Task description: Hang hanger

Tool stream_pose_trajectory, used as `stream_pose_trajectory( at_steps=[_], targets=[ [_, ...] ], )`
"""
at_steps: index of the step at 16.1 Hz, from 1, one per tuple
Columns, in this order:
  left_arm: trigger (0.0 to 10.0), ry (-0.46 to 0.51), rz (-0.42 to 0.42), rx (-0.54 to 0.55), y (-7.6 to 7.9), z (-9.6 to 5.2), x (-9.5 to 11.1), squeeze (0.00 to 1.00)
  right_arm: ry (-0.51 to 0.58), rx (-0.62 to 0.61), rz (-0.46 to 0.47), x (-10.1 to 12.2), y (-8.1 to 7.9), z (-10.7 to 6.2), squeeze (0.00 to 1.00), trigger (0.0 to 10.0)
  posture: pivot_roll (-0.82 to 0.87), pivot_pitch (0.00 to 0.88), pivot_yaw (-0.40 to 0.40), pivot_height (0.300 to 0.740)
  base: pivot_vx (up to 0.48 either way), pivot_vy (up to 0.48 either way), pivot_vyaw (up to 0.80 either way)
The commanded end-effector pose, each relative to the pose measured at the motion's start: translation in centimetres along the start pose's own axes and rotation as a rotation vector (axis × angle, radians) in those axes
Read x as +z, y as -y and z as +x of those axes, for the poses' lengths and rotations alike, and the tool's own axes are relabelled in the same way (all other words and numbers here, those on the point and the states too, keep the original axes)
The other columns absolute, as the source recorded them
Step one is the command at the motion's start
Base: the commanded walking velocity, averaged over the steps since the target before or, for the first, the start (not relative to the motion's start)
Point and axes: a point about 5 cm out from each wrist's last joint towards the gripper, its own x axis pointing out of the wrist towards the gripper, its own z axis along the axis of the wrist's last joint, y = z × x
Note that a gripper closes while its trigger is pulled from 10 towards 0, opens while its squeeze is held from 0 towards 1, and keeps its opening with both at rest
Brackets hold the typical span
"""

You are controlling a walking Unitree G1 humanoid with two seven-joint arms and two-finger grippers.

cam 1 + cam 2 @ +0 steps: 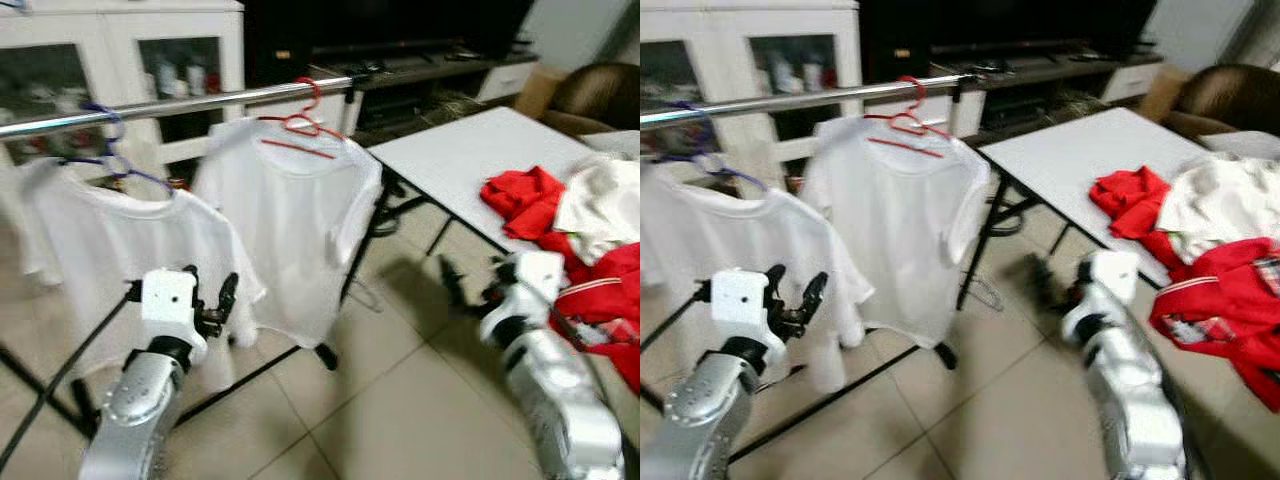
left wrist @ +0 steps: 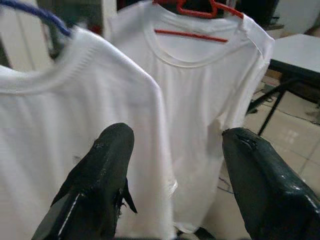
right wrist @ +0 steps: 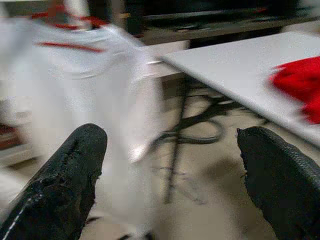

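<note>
A silver rail (image 1: 200, 101) carries two white T-shirts. One shirt (image 1: 290, 215) hangs on a red hanger (image 1: 305, 122), the other (image 1: 110, 250) on a blue hanger (image 1: 112, 150). My left gripper (image 1: 212, 292) stands open in front of the blue-hanger shirt, its fingers (image 2: 102, 175) empty. My right gripper (image 1: 468, 285) is open and empty, low between the rack and the white table (image 1: 470, 160), blurred with motion.
Red and white clothes (image 1: 575, 230) lie heaped on the table at the right. Black rack legs (image 1: 250, 375) cross the tiled floor (image 1: 400, 400). A white cabinet (image 1: 120, 60) and a dark TV stand (image 1: 420, 70) line the back wall. A brown chair (image 1: 595, 95) sits far right.
</note>
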Motion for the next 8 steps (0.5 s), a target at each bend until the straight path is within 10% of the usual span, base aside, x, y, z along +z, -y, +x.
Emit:
stream_pose_trajectory(
  at_steps=[1,8],
  targets=[
    [10.0,0.021,0.004,-0.045,0.6,0.3,0.5,0.00,-0.003,0.006,0.004,0.1,0.0,-0.4,0.00,10.0,0.09,0.000,-0.087,0.740,0.000,0.000,0.00],
    [10.0,0.015,-0.028,-0.016,-0.2,1.5,1.1,0.00,-0.044,0.037,-0.067,-1.4,-2.0,-0.6,0.00,10.0,0.11,0.000,-0.043,0.740,0.000,0.000,0.69]
  ],
)
